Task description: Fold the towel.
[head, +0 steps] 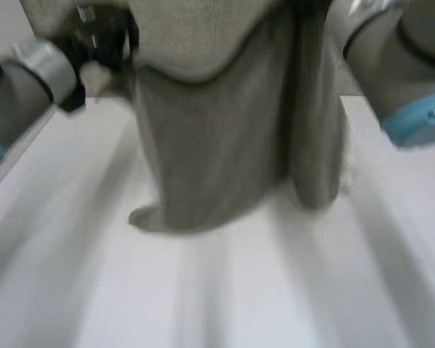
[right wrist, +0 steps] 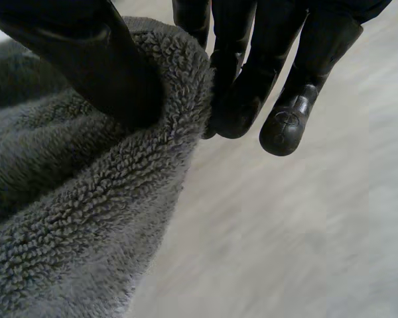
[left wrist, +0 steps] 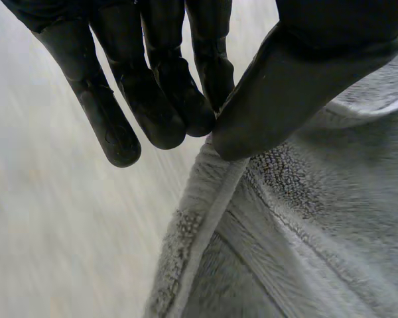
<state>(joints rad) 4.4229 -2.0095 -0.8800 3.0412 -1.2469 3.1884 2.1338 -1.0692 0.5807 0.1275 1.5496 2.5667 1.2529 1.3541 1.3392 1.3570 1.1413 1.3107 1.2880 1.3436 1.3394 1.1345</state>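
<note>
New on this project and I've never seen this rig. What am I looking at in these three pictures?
It is a two-armed robot at a white table. Each arm ends in a black hand with fingers and a thumb.

The head view comes from a camera between and behind the arms, looking down. The left arm is at its left and the right arm at its right.

The other two pictures come from a camera on each wrist, looking along that hand's palm.

Between the arms a grey towel is held up and hangs down toward the table. The left hand pinches its hemmed edge between thumb and fingers. The right hand pinches another part of the edge the same way.

The job is to fold the towel.
</note>
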